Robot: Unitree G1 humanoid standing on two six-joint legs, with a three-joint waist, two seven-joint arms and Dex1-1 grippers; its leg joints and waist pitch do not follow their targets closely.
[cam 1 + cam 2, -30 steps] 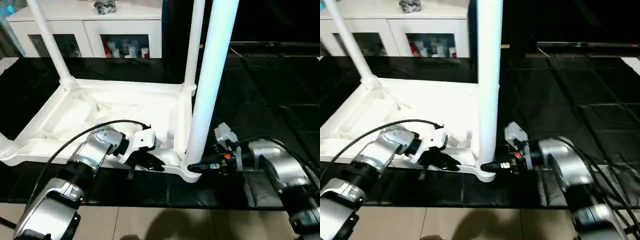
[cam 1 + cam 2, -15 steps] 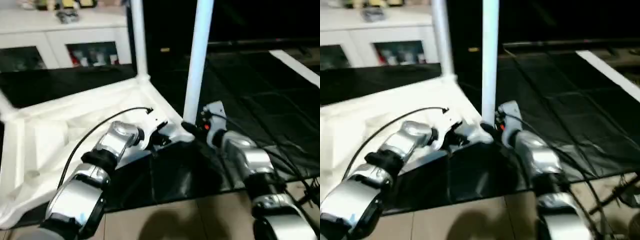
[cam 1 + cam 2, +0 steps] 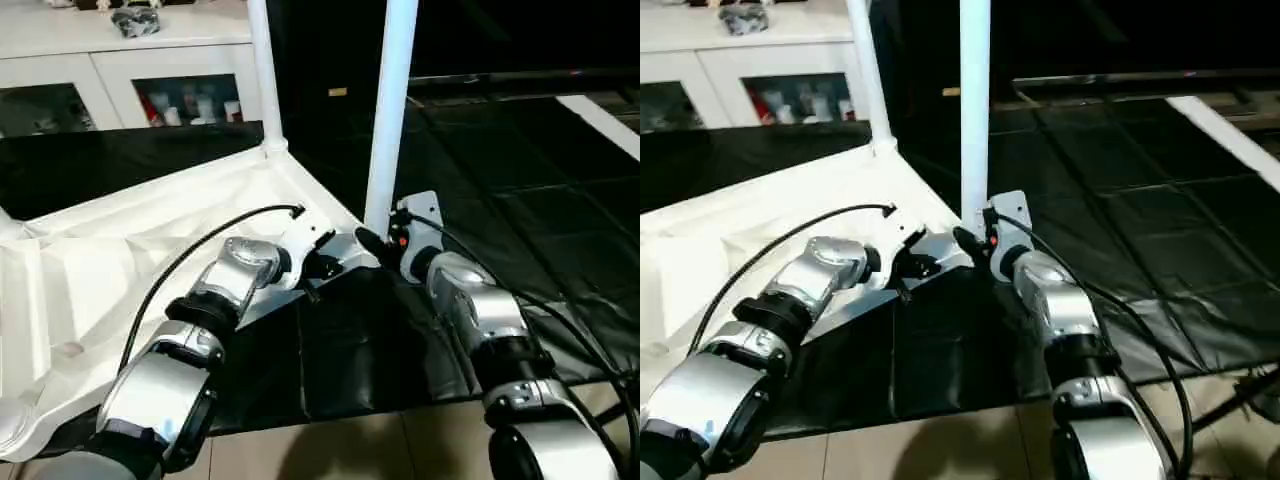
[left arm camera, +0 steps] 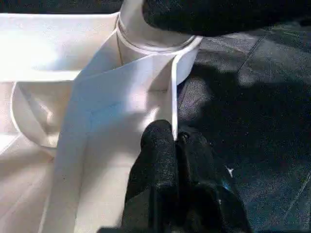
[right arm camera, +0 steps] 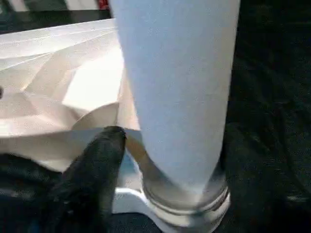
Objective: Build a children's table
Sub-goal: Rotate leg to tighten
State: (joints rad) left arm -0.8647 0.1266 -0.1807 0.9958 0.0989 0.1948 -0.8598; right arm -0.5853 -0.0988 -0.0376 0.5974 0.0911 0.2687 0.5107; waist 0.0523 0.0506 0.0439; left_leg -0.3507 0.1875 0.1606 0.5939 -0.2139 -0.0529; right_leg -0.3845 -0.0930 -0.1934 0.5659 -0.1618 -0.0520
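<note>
The white table top (image 3: 100, 270) lies upside down on the black mat, its ribbed underside facing up. Two white legs stand in its corner sockets, a far one (image 3: 262, 70) and a near one (image 3: 388, 120). My left gripper (image 3: 322, 265) is shut on the thin rim of the top beside the near corner, and its fingers (image 4: 160, 150) pinch that edge. My right gripper (image 3: 372, 243) is at the base of the near leg (image 5: 175, 87), with one black finger (image 5: 95, 165) against the socket. Its other finger is hidden by the leg.
A white cabinet (image 3: 120, 70) with glass-fronted shelves stands at the back left. The black mat (image 3: 500, 200) stretches to the right, with a pale strip (image 3: 600, 115) at its far right. Tiled floor (image 3: 330, 450) runs along the near edge.
The table top has turned on the mat: its near right corner swung away from me and its left end came nearer. Both grippers kept their holds. The head view shifted too.
</note>
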